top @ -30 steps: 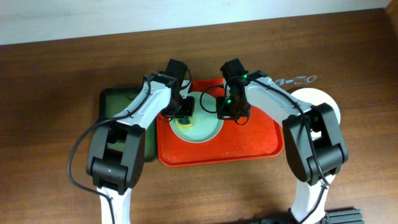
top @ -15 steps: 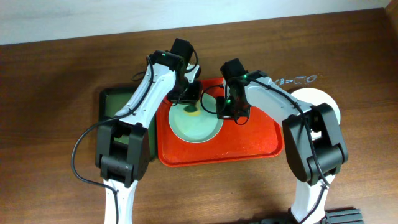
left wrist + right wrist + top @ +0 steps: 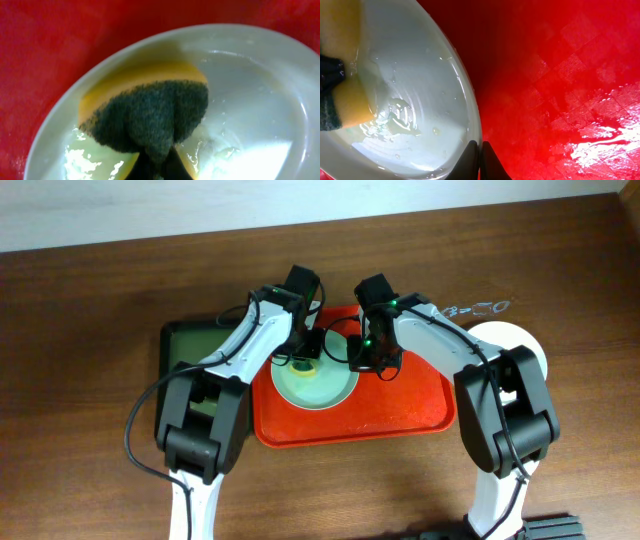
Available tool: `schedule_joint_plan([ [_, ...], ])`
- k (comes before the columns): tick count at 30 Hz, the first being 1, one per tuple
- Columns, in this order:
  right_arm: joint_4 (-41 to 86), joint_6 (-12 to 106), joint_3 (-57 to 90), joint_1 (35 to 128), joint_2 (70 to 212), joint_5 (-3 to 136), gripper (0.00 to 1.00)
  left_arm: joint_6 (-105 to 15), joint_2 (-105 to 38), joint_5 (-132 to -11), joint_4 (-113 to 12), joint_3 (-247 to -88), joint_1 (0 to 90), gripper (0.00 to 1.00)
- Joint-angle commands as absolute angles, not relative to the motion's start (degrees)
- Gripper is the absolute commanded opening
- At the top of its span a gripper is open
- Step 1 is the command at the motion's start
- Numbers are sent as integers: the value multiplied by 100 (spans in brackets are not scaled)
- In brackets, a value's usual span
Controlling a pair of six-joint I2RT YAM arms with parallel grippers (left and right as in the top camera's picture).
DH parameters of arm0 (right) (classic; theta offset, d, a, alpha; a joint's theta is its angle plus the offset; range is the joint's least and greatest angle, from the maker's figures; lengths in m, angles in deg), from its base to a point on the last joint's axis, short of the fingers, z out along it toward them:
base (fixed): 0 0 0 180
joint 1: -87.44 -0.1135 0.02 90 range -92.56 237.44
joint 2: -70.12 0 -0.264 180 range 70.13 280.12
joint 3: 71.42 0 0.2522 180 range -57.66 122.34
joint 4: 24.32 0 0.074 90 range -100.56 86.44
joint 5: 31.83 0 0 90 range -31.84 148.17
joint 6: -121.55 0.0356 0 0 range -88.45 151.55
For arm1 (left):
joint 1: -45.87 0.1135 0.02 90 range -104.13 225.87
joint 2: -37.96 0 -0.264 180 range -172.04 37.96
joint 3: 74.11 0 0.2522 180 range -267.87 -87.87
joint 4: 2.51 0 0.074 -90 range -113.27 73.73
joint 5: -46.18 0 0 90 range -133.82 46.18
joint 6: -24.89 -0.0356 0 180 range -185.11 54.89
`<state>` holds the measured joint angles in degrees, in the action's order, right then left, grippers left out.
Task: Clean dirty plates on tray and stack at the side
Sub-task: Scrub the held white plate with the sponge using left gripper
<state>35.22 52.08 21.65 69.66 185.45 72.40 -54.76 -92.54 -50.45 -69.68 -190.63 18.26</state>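
Observation:
A pale mint plate [image 3: 318, 387] lies on the red-orange tray [image 3: 400, 405]; it also shows in the left wrist view [image 3: 250, 100] and the right wrist view [image 3: 420, 80]. My left gripper [image 3: 306, 355] is shut on a yellow sponge with a dark green scrub face [image 3: 145, 117], pressed on the plate's wet inside. The sponge also shows in the right wrist view [image 3: 345, 100]. My right gripper [image 3: 479, 150] is shut on the plate's right rim [image 3: 358, 365]. Another white plate [image 3: 520, 340] sits on the table at the right, partly hidden by my right arm.
A dark green tray [image 3: 185, 350] lies left of the red-orange tray, partly under my left arm. The red-orange tray's floor is wet to the right of the plate [image 3: 600, 125]. Brown wooden table [image 3: 80, 430] surrounds everything.
My left gripper has moved the sponge only a little, still on the plate's left side. My right gripper has stayed on the rim.

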Motion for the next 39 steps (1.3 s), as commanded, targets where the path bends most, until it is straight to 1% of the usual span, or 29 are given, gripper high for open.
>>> schedule_joint_plan([
  [1,3527,5147,2239,6896,18497,7251,4,-5255,-9186,-5410,-6321,-18282,1743,0],
  [5,3527,5147,2239,6896,18497,7251,4,-5253,-9195,-5716,-5842,-17826,1623,0],
  [8,3527,5147,2239,6896,18497,7251,4,-5257,-9201,-5828,-5724,-17703,1520,0],
  [11,3525,5147,2239,6896,18497,7251,4,-5485,-9201,-6630,-5702,-17740,1504,0],
  [13,3525,5147,2239,6896,18497,7251,4,-5732,-9195,-7473,-5757,-17904,1522,0],
  [15,3527,5147,2239,6896,18497,7251,4,-5753,-9125,-7683,-6087,-18306,1529,0],
  [17,3529,5145,2239,6896,18497,7249,4,-5773,-8921,-7432,-6489,-18774,1535,0],
  [21,3527,5145,2239,6896,18497,7251,4,-5767,-8458,-5976,-7217,-19415,1533,0],
  [28,3527,5147,2239,6896,18497,7251,4,-5262,-8395,-4368,-7422,-19165,1542,0],
  [33,3527,5147,2239,6896,18497,7251,4,-5231,-8397,-4228,-7033,-18494,1546,0],
  [37,3525,5147,2239,6896,18497,7251,4,-5231,-8397,-4230,-6205,-17644,1548,0],
  [39,3525,5147,2239,6896,18497,7251,4,-5229,-8397,-4232,-5997,-17404,1566,0],
])
